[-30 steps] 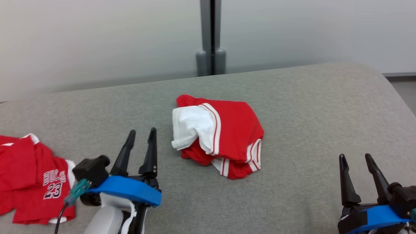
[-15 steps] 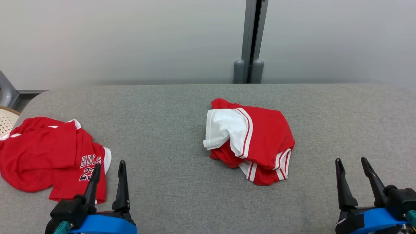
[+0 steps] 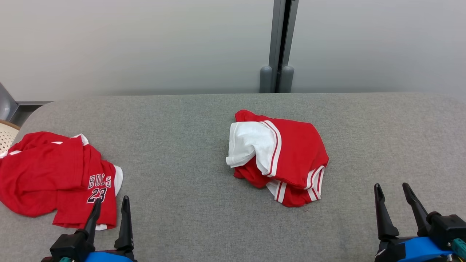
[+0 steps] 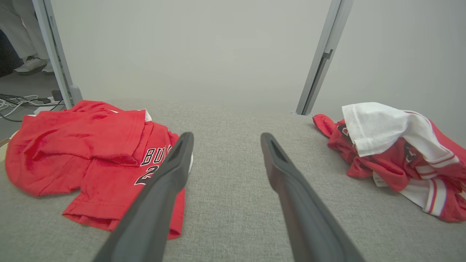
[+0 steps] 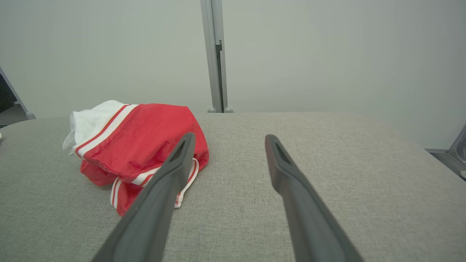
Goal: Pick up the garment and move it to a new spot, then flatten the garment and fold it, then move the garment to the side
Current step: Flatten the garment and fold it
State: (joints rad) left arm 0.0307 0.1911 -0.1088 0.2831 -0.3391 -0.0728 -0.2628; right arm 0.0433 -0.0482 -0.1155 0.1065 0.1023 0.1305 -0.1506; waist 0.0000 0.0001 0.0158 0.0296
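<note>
Trouble brewing: crumpled red-and-white garment (image 3: 291, 153) sits centre of the tabletop (image 3: 182, 145), well apart from both tools. Empty, fingers apart: left tool (image 3: 111, 199), right tool (image 3: 391, 185). That left tool hangs near the Bulls jersey (image 3: 54, 174). I might snag that instead, or pinch one bunched layer.

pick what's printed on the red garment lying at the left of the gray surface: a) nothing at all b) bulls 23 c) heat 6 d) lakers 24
B: the red jersey at the left of the gray surface reads BULLS with 23 beneath it, seen in the head and left wrist views.
</note>
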